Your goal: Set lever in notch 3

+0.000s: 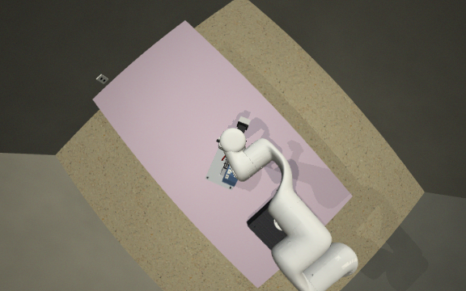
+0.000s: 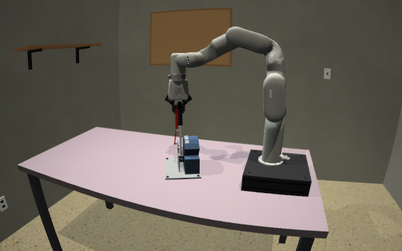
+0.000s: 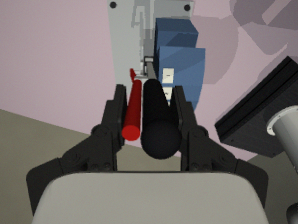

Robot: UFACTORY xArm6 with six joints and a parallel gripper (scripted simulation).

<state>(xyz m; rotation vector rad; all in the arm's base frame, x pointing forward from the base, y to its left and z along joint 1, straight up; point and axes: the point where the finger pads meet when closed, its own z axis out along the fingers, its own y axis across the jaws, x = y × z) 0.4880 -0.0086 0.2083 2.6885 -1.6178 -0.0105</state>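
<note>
The lever stands upright on a grey baseplate (image 2: pixel 182 171) beside a blue notch block (image 2: pixel 191 154). Its black handle (image 3: pixel 160 123) and red bar (image 3: pixel 133 112) lie side by side, pressed together. My gripper (image 3: pixel 148 98) is shut on both from above, one finger on the red bar and one on the handle. In the side view the gripper (image 2: pixel 179 104) grips the lever's top, with the red bar (image 2: pixel 176 120) running down along the handle. Small number plates (image 2: pixel 186 139) sit on top of the blue block; their digits are too small to read. The latch is hidden.
The arm's black base (image 2: pixel 276 173) stands on the pink table to the right of the lever unit. The arm (image 1: pixel 253 159) covers most of the unit in the overhead view. A shelf and a cork board hang on the far walls.
</note>
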